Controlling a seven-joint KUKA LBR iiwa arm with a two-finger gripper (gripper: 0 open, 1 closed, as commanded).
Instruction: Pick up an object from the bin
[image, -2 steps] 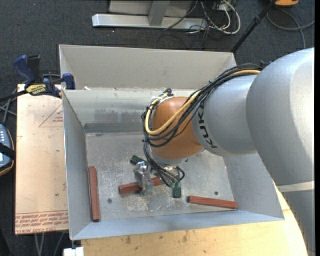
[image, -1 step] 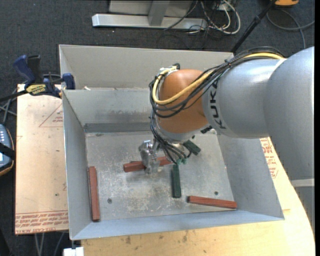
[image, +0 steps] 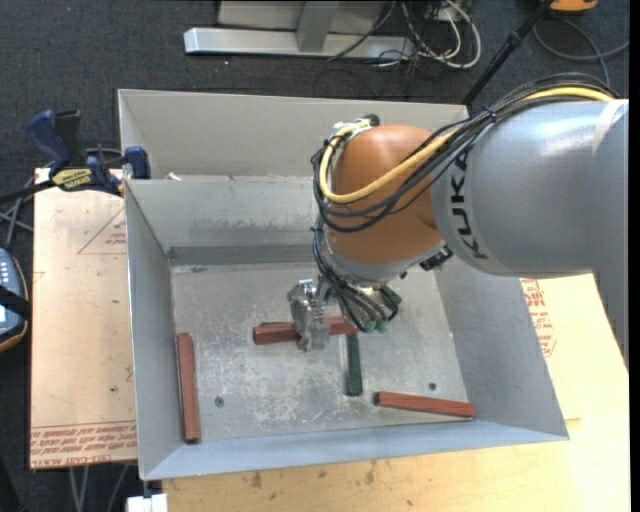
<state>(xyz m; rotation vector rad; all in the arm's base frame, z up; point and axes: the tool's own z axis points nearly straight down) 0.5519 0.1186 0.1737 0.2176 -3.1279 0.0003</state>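
My gripper (image: 309, 322) is low in the middle of the bin, right on top of a short red-brown stick (image: 275, 334) that lies crosswise on the floor. Its metal tip covers the stick's middle, and the stick's ends show on either side. Just to the right, a dark green stick (image: 353, 366) lies lengthwise, its upper end close under the gripper.
A second red-brown stick (image: 424, 404) lies near the front right wall. A third, longer one (image: 187, 388) lies along the left wall. The arm with its orange cover and cables hangs over the bin's back right part.
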